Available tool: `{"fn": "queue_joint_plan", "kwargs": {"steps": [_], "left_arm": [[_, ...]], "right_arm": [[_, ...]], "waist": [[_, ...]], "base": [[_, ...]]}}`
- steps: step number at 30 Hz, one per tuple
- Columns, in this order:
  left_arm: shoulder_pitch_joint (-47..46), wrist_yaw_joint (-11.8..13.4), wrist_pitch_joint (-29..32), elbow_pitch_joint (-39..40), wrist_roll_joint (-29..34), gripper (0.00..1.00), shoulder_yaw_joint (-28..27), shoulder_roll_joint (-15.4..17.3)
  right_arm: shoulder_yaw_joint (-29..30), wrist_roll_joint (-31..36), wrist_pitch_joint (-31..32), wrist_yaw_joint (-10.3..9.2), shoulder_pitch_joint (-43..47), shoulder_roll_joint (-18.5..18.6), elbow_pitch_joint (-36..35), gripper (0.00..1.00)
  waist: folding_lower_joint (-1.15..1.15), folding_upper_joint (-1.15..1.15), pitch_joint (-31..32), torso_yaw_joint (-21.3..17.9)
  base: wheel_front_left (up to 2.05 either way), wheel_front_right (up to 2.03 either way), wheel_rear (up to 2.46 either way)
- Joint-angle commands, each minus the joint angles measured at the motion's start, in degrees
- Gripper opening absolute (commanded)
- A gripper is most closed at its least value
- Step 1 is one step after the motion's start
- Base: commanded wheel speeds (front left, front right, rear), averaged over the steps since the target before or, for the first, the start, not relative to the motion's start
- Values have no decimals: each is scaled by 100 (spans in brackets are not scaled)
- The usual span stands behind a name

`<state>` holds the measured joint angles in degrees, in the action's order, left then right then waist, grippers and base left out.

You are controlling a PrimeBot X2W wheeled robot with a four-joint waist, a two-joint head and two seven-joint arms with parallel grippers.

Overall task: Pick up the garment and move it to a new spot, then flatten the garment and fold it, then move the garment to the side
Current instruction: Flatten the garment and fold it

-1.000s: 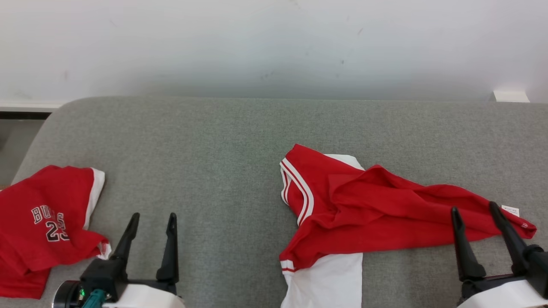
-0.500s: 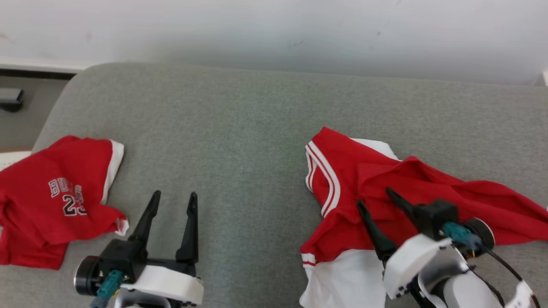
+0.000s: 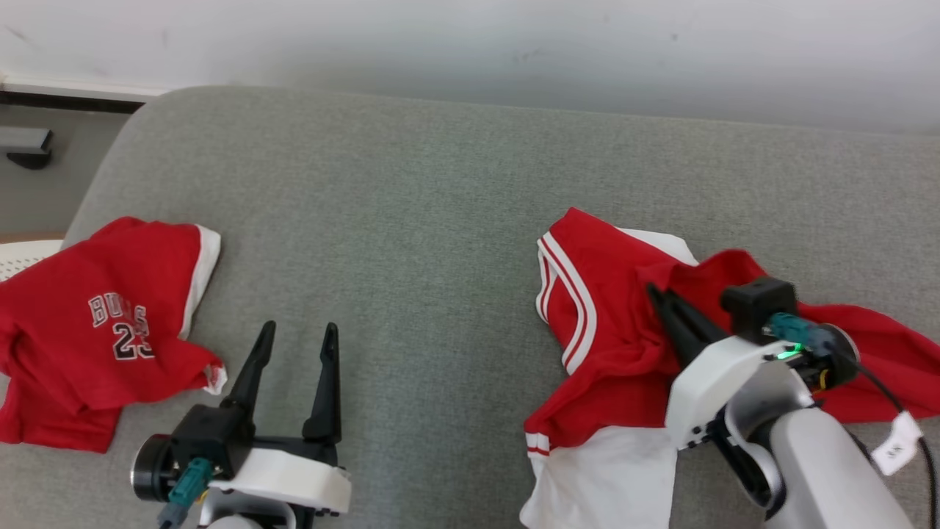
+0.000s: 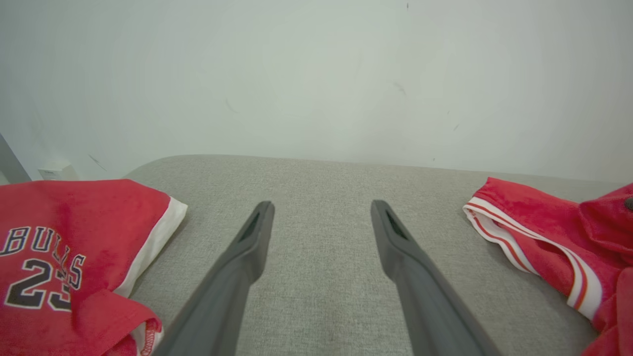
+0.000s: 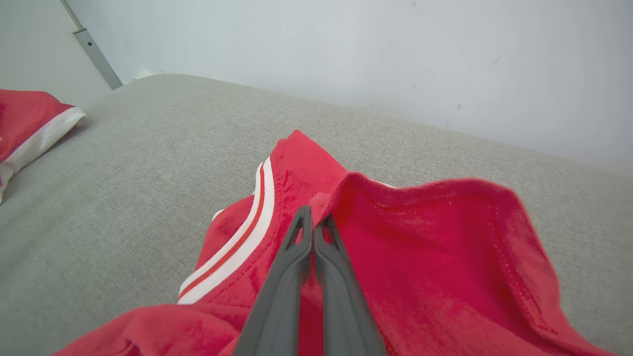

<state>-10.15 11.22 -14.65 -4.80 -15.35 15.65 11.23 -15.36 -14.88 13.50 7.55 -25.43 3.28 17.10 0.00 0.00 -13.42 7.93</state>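
Observation:
The garment [image 3: 609,345], red with white stripes and a white panel, lies crumpled on the right half of the grey cushion [image 3: 411,220]. My right gripper [image 3: 653,294] is over its middle, shut on a raised red fold. In the right wrist view, the gripper [image 5: 311,215] has its fingers pressed together with the garment's [image 5: 420,247] fold edge pinched at the tips. My left gripper [image 3: 299,328] stands open over bare cushion at the lower left, holding nothing. The left wrist view shows this gripper [image 4: 321,205] open, with the garment [image 4: 544,232] off to its right.
A second red jersey [image 3: 103,323] printed BULLS 23 lies at the cushion's left edge, also seen in the wrist views [image 4: 59,237] [image 5: 29,118]. A white wall [image 3: 470,44] runs behind the cushion. A white tag [image 3: 896,444] hangs by my right forearm. Bare cushion lies between the two garments.
The head camera has shifted. My right gripper moved from the garment's right end up over its middle and shut on a fold, bunching the fabric. The left gripper stays open.

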Motion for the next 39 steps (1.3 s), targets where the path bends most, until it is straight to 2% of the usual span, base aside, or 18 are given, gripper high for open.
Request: {"fn": "queue_joint_plan", "kwargs": {"steps": [1,10,14,17,18,19,20,24,29,33,39], "left_arm": [[-5,35,-15,-1,-32,100,-20,-2],[88,36,-47,33,-21,100,-87,67],[108,40,-52,35,-30,100,-101,99],[130,43,-54,39,-35,100,-97,126],[137,46,-53,39,-36,100,-93,133],[147,43,-50,35,-40,100,-92,140],[164,42,-45,28,-44,100,-85,146],[225,44,-21,26,-62,100,-66,170],[341,85,2,64,-107,100,-97,232],[461,129,28,111,-134,100,-126,276],[588,160,100,204,-139,100,-94,317]], "right_arm": [[127,-75,-37,-13,153,43,-107,0],[1865,-74,184,-13,1268,278,-1129,0],[2512,-131,292,-13,1681,216,-1181,0],[2685,-194,255,-13,1834,152,-1076,1],[2693,-206,218,-13,1865,141,-1040,35],[2711,-228,137,-13,1873,134,-1009,91],[2722,-252,85,-13,1914,123,-971,100],[2852,-148,-312,-13,2145,132,-1002,100],[2894,55,-885,-13,2466,143,-1508,100],[2601,195,-1151,-13,2577,127,-2133,100],[2053,228,-1055,-13,2665,129,-2738,100]], "waist": [[0,0,12,-52],[0,0,74,-334],[0,0,110,-420],[0,0,136,-468],[0,0,144,-479],[0,0,163,-493],[0,0,194,-502],[0,0,281,-499],[0,0,393,-513],[0,0,492,-558],[0,0,611,-573]], "base": [[0,0,0],[0,0,0],[0,0,0],[0,0,0],[0,0,0],[0,0,0],[0,0,0],[0,0,0],[0,0,0],[0,0,0],[0,0,0]]}}
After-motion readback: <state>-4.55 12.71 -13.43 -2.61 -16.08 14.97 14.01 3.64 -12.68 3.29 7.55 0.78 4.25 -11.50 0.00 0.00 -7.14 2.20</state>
